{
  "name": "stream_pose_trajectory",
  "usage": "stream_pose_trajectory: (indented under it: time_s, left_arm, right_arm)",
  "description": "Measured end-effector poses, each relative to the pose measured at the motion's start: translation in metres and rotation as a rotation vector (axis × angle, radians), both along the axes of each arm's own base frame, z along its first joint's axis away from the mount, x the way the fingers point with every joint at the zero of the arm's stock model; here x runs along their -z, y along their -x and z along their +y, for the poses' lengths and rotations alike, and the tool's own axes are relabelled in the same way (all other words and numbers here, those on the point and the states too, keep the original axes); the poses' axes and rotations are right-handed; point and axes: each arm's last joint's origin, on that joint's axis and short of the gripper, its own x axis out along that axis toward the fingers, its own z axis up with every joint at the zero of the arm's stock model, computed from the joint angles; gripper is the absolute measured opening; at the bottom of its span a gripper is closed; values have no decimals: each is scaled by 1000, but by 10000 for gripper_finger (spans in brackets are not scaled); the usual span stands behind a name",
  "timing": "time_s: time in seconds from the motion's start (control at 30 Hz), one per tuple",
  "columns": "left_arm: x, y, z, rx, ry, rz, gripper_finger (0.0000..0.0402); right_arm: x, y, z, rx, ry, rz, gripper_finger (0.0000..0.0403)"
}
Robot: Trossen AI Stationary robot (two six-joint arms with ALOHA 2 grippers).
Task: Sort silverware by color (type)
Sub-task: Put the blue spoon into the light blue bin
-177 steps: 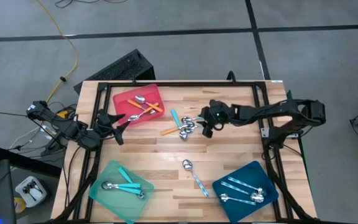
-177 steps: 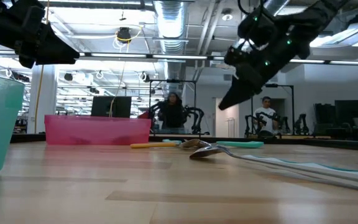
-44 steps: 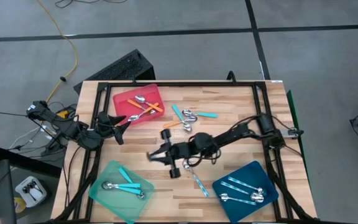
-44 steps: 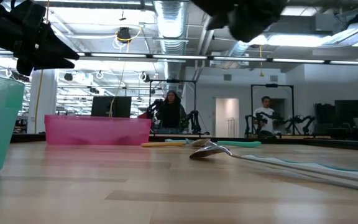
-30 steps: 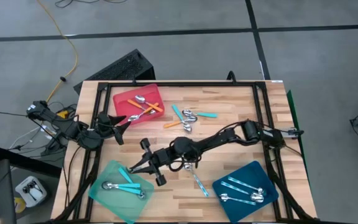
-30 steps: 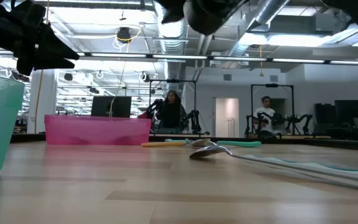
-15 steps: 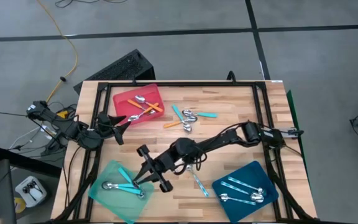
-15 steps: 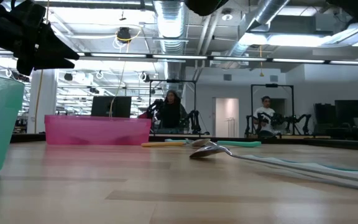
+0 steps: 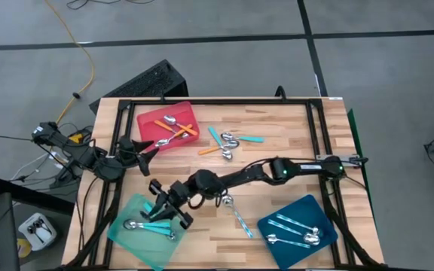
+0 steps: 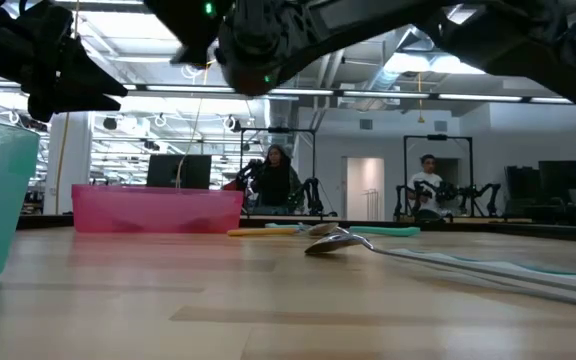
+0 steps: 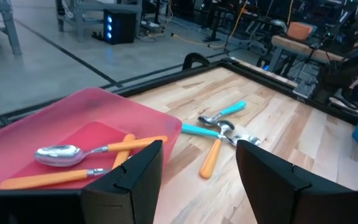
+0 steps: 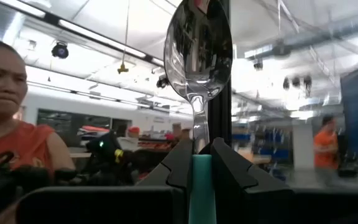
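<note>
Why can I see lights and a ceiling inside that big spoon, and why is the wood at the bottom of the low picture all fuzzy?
Right wrist view: the spoon has a shiny metal bowl that mirrors the room's ceiling lamps, bent by its curve. Low view: the table nearest the camera is out of focus; farther back it looks sharper.

In the right wrist view the turquoise-handled spoon [image 12: 199, 68] clamped between the right gripper's [image 12: 197, 163] jaws shows only its bowl, neck and a short stretch of handle; the handle below the jaws is cut off. From above, that spoon is too small to make out among the jaws over the mint-green tray [image 9: 126, 223].
</note>
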Motion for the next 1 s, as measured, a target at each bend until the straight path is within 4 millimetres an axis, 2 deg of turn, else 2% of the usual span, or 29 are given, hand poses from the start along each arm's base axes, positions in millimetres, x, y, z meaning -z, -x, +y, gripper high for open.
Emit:
stream_pose_trajectory:
  time_s: [0.23, 0.6, 0.87, 1.0]
  left_arm:
    - [0, 0, 0, 3, -4, 7, 190]
    - [0, 0, 0, 4, -6, 9, 190]
    - [0, 0, 0, -6, -12, 7, 190]
    - [0, 0, 0, -7, -12, 7, 190]
  right_arm:
    - [-3, -1, -3, -2, -21, 44, 65]
    - [22, -17, 3, 154, -85, 386, 65]
    - [30, -18, 13, 190, -107, 478, 65]
    - [37, -20, 13, 246, -157, 580, 65]
